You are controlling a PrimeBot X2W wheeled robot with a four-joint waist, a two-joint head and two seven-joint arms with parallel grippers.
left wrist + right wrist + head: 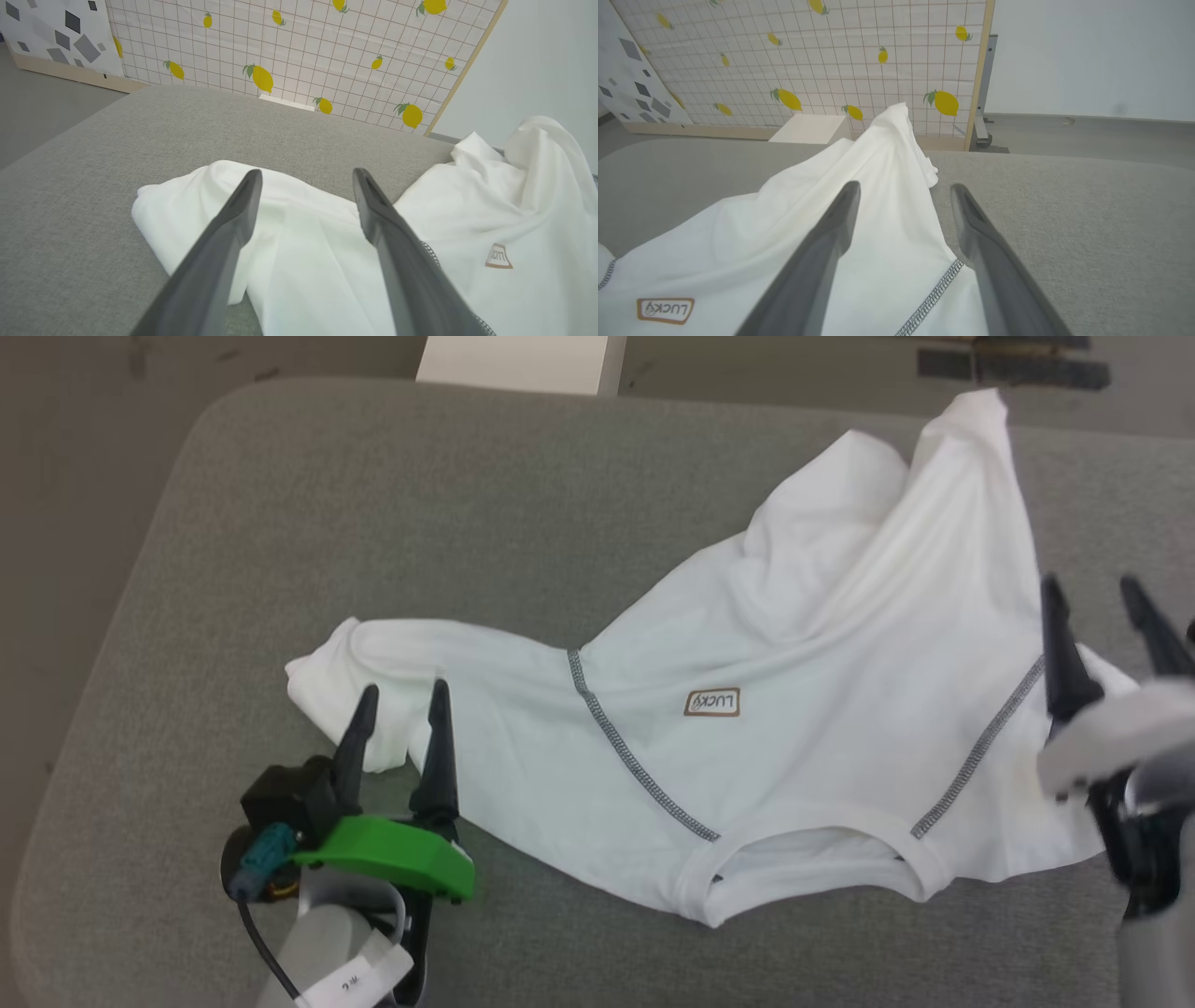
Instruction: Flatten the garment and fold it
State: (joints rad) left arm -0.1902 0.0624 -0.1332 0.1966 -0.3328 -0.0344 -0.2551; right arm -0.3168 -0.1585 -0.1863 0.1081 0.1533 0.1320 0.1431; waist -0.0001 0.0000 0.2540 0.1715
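Cloth of a white long-sleeved shirt (794, 644) with grey speckled seams is being supported, rumpled, by the grey padded table (373, 523), collar nearest. The left gripper (404, 687) is being held spread over the left sleeve, the right gripper (1090, 581) spread beside the right shoulder seam.

Right gripper (1090, 583): you see its body blurred, cut by the edge.
Garment (794, 691): that gripper hides one sleeve end.

Left end effector (404, 687) and right end effector (1090, 582) both have fingers spread wide, empty
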